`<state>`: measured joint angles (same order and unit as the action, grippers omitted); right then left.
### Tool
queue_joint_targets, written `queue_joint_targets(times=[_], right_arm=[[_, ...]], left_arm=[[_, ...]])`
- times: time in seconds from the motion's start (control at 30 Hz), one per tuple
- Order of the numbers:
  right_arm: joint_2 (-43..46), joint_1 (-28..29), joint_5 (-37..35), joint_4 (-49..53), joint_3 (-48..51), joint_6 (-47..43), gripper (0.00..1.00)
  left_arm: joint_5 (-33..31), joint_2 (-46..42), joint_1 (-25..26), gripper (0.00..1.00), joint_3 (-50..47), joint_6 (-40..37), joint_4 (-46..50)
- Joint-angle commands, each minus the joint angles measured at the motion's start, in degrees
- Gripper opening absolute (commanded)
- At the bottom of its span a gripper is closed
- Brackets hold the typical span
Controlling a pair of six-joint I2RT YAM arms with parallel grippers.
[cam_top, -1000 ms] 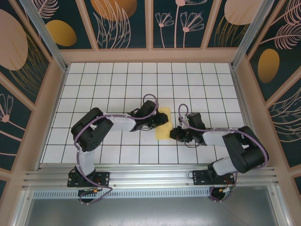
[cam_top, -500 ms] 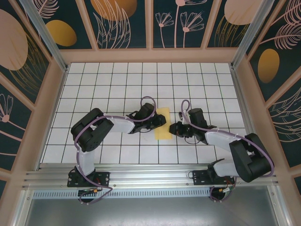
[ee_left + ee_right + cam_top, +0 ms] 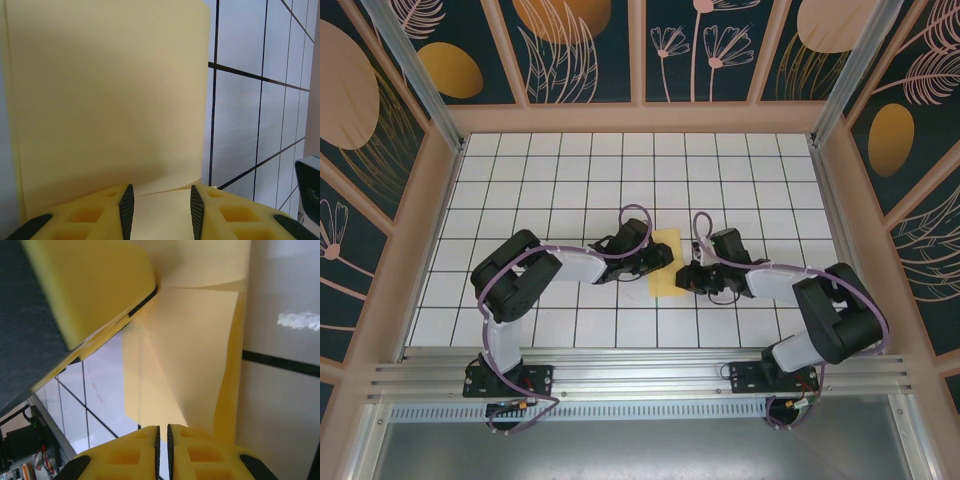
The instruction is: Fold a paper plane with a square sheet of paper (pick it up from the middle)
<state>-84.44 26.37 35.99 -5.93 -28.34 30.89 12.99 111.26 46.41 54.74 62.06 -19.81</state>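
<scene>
Starting at your left hand (image 3: 160,210): its jaws stand partly apart and clamp nothing. The square sheet of paper (image 3: 105,100) lies beneath and between the pads, so the hand looks to be pinning the sheet, not gripping it. Your right hand (image 3: 162,440) has its jaws closed to a thin slit right at the paper's edge. I cannot tell from the wrist view whether that edge is nipped between them.

The step, as I judge it, is setting a fold: one hand anchors while the other works the flap. To do it well, press the left hand flat as the anchor and move the right hand low and slowly along the crease line. Don't drag sideways, since paper this thin will likely skid or wrinkle. Line the edges up before you press.

The paper is plain pale yellow and shows as a narrow strip running near to far, not a full square. One layer is folded over another, and a loose flap lifts near the right hand. It lies near the middle of the surface (image 3: 570,170), slightly toward the near edge, between the two hands.
</scene>
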Motion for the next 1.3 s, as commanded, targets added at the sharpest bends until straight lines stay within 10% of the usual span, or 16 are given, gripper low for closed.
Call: queue_joint_targets(times=[0.0, 0.83, 1.27], right_arm=[[-2.6, 0.4, -2.7, 3.5, -1.4, -2.1, 0.15], [5.6, -3.5, -2.9, 6.6, 9.4, -1.0, 0.16], [8.9, -4.8, -1.5, 7.0, -0.2, 1.6, 0.26]], left_arm=[[-1.0, 1.8, -0.3, 0.39, -0.2, 0.0, 3.4], [-3.0, 3.4, -0.3, 0.34, -2.3, 0.2, 4.6], [-1.2, 3.0, -0.3, 0.35, -0.4, 0.1, 5.2]])
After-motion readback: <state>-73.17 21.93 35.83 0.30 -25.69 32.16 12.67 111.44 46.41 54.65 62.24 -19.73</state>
